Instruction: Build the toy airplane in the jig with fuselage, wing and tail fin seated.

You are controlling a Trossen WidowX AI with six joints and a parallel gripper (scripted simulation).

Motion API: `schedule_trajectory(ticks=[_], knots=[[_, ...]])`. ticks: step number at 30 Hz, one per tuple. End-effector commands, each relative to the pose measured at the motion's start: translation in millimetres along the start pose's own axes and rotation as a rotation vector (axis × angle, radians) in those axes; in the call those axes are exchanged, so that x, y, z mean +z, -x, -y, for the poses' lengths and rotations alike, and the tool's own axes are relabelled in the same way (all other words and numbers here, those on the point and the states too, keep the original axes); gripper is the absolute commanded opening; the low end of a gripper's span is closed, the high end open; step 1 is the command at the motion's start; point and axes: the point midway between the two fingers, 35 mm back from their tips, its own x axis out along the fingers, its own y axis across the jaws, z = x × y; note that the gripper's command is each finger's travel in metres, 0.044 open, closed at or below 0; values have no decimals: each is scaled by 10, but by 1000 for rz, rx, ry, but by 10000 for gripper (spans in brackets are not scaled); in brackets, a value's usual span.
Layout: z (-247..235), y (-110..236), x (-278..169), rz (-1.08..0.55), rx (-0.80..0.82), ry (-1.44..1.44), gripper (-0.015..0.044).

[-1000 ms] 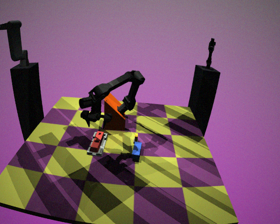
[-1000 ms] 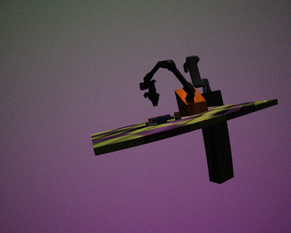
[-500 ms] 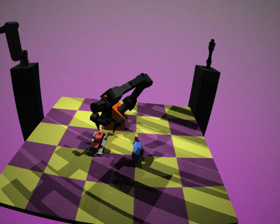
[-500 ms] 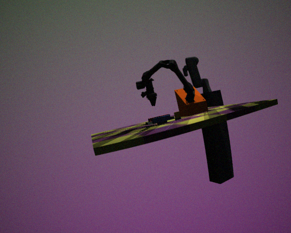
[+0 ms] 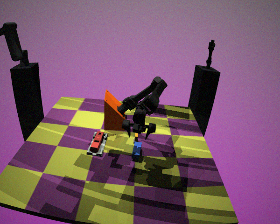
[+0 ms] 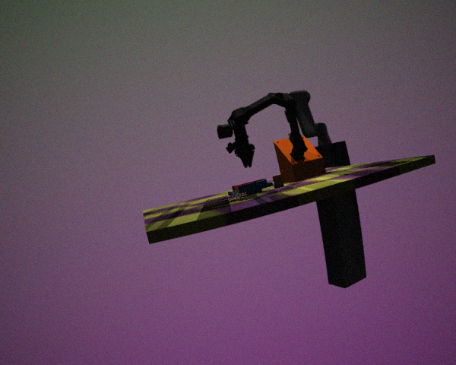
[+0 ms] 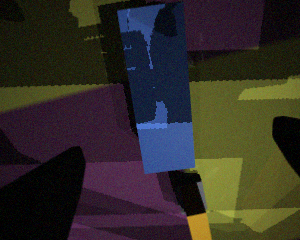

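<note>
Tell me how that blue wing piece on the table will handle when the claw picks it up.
The blue wing looks like a flat, straight-edged slab, so it is probably stiff and will not roll. Lying flat on the checkered table, it seems unlikely to tip. Its long shape may swing if gripped off-centre. The claw is open above it, holding nothing.

Arm arched forward, wrist pointing down

The single arm [image 5: 144,96] bends at a raised elbow and drops to a downward wrist. Its gripper [image 5: 138,135] hangs above the board with both dark fingers [image 5: 129,131] spread wide, nothing between them.
</note>
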Motion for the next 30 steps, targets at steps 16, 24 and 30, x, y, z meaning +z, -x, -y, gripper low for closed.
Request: schedule_trajectory(ticks=[16, 24, 30], knots=[[-36, -579, -26, -3, 10, -19, 440], [-36, -683, -21, -3, 9, -19, 440], [-37, -780, -20, -3, 10, -19, 440]])
